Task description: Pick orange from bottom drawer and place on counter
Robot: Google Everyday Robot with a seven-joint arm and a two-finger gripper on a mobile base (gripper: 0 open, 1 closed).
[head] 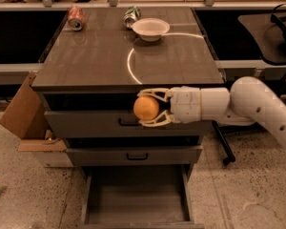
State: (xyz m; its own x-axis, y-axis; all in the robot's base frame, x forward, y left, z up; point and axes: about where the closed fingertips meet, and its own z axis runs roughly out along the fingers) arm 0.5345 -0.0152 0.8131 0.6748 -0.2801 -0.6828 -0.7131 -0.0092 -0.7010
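My gripper (144,108) is shut on the orange (146,108), a small round fruit held between two pale fingers. It hangs in front of the top drawer, just below the counter's front edge. The arm reaches in from the right. The bottom drawer (136,219) is pulled open below, its flat floor bare. The counter (95,56) is a glossy grey-brown top with a curved white light reflection.
On the counter's far side stand a white bowl (151,29), a red soda can (76,18) lying on its side and a green can (131,16). A cardboard box (24,111) leans at the cabinet's left. A black stand is at right.
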